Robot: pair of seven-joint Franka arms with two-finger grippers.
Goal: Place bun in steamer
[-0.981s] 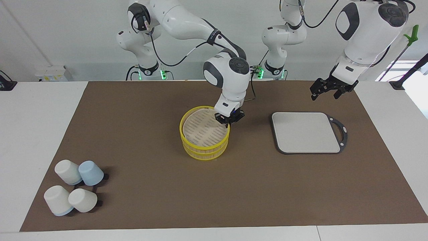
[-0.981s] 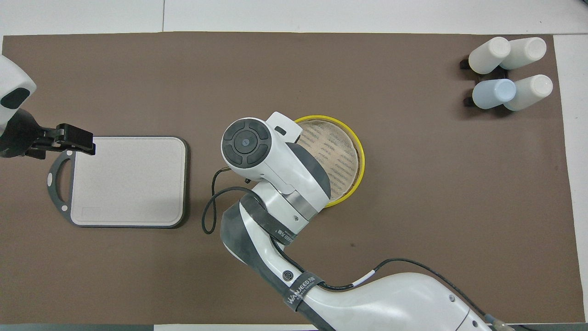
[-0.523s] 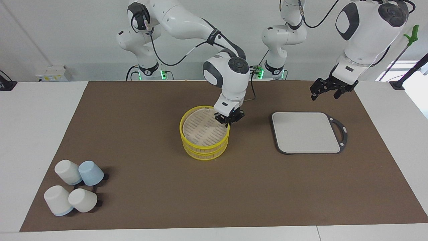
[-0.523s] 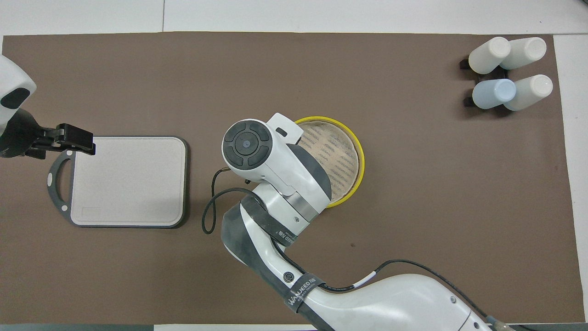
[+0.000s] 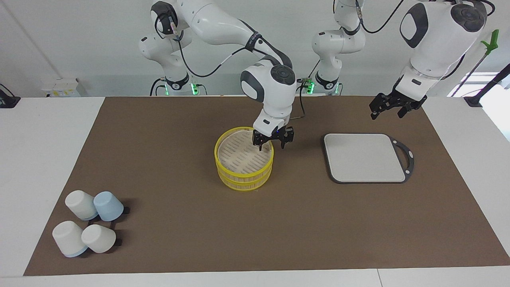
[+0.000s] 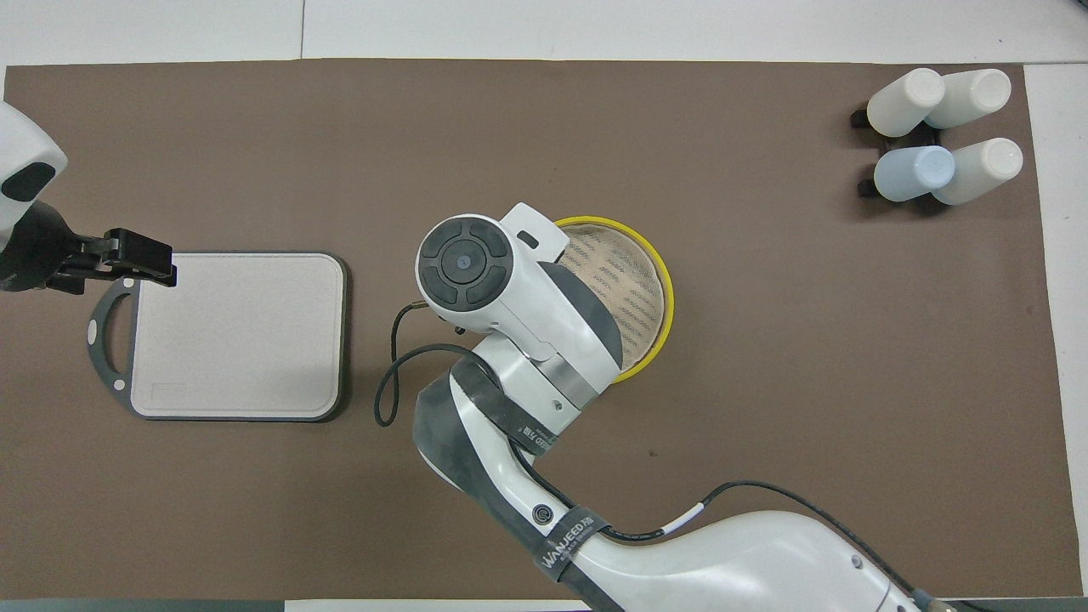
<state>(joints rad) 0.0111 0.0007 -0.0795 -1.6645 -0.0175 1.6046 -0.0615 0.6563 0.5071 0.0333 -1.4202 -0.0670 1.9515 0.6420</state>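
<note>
The steamer (image 5: 244, 159) is a round yellow-rimmed basket of two stacked tiers with a pale slatted top, standing mid-table; it also shows in the overhead view (image 6: 633, 289). My right gripper (image 5: 271, 144) is open. It hangs over the steamer's rim on the side toward the left arm's end, one finger over the slats and one outside the rim. In the overhead view the right arm's wrist hides it. No bun shows in either view. My left gripper (image 5: 387, 111) is open and empty, and waits in the air over the mat beside the grey board (image 5: 364, 157).
The grey square board (image 6: 238, 336) with a dark handle loop lies toward the left arm's end. Several upturned white and pale blue cups (image 5: 89, 225) stand at the right arm's end, farthest from the robots. A brown mat (image 5: 159, 139) covers the table.
My right gripper was shut at the steamer's rim. It has opened and risen slightly. The left arm has not moved.
</note>
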